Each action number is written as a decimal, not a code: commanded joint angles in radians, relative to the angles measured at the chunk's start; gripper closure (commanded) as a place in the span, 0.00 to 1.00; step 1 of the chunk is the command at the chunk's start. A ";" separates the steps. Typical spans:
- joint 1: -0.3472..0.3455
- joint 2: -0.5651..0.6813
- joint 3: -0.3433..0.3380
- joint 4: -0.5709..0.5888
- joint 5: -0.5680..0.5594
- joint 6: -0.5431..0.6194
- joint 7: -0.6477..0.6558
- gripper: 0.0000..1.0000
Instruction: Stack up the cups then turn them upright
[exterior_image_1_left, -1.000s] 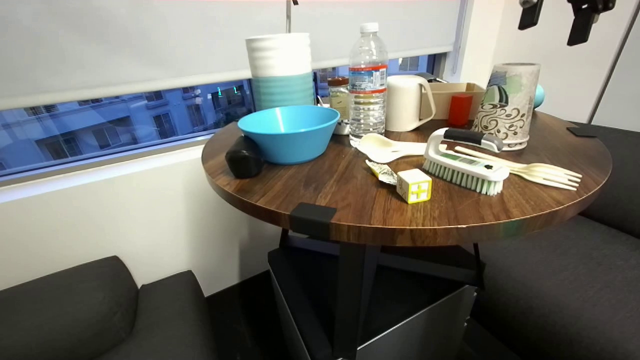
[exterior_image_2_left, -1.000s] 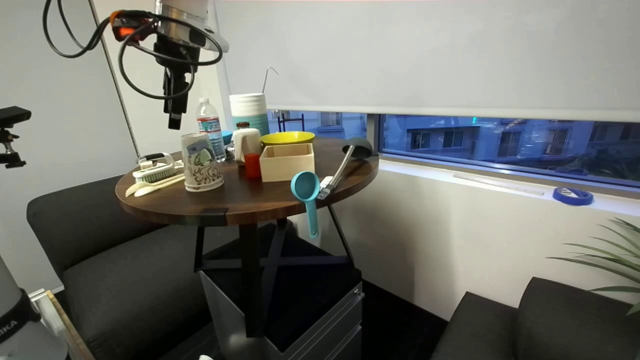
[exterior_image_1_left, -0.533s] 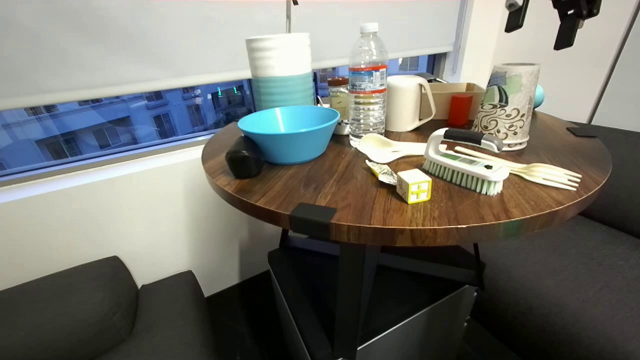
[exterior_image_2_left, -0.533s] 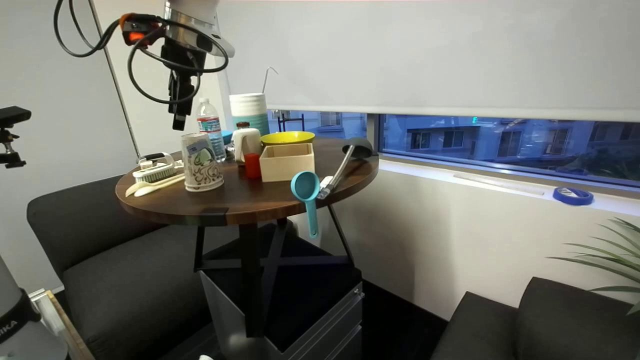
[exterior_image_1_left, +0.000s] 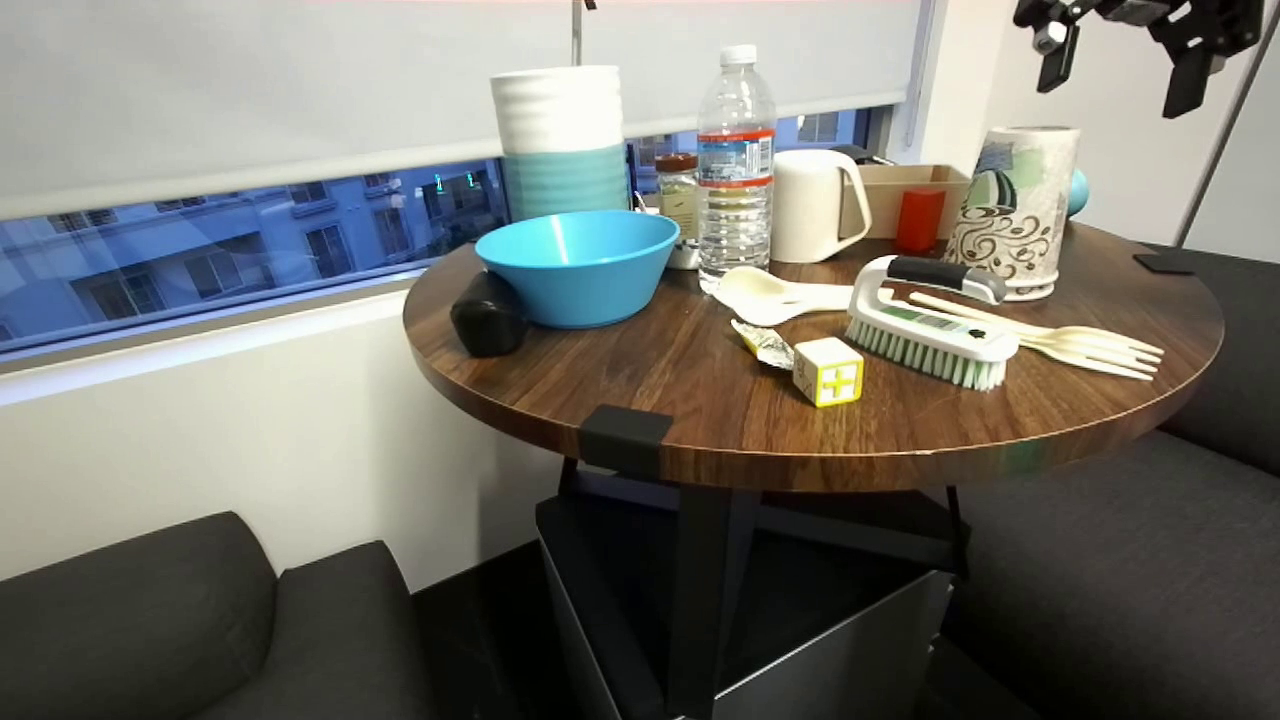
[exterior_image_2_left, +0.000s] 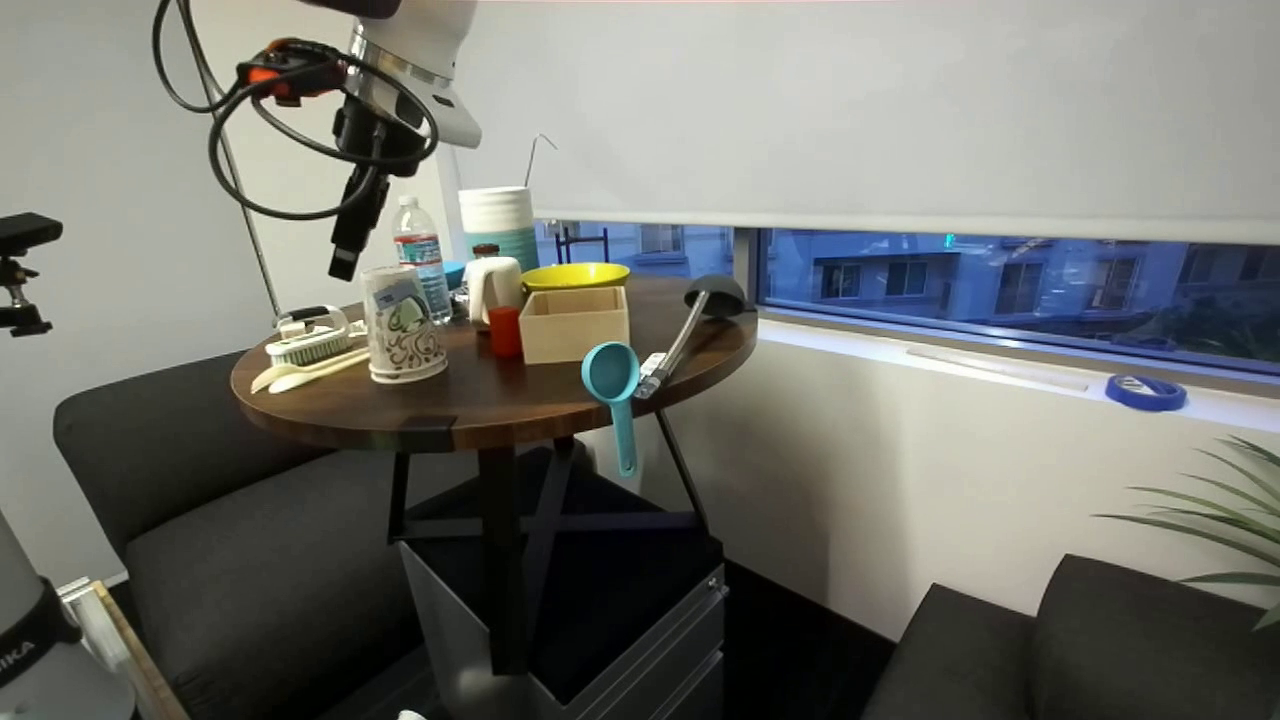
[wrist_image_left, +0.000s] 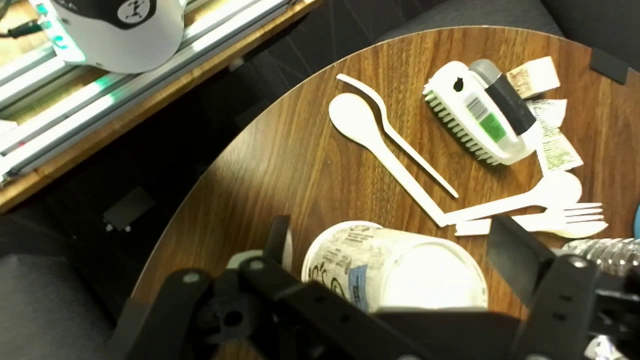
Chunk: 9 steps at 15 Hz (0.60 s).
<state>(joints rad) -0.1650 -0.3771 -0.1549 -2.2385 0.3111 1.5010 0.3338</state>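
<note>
End effector (exterior_image_2_left: 343, 262) is released, jaws spread wide, and in an exterior view it's held in mid-air up and left of the patterned paper cup (exterior_image_2_left: 408, 335). That cup's set rim-down on the table (exterior_image_2_left: 480, 405), and whether a second one is nested inside can't be told. Further right, a cream mug (exterior_image_2_left: 495, 285), a red object (exterior_image_2_left: 506, 333) and a pale wooden box (exterior_image_2_left: 573, 340) are kinda bunched together, then a teal scoop (exterior_image_2_left: 611, 372) is seen, handle pointed down.
</note>
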 joint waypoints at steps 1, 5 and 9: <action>-0.037 0.056 -0.004 0.041 0.087 -0.070 0.121 0.00; -0.057 0.112 -0.004 0.056 0.161 -0.065 0.253 0.00; -0.070 0.159 -0.020 0.065 0.232 -0.053 0.352 0.00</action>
<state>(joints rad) -0.2165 -0.2650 -0.1681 -2.2107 0.4802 1.4661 0.6142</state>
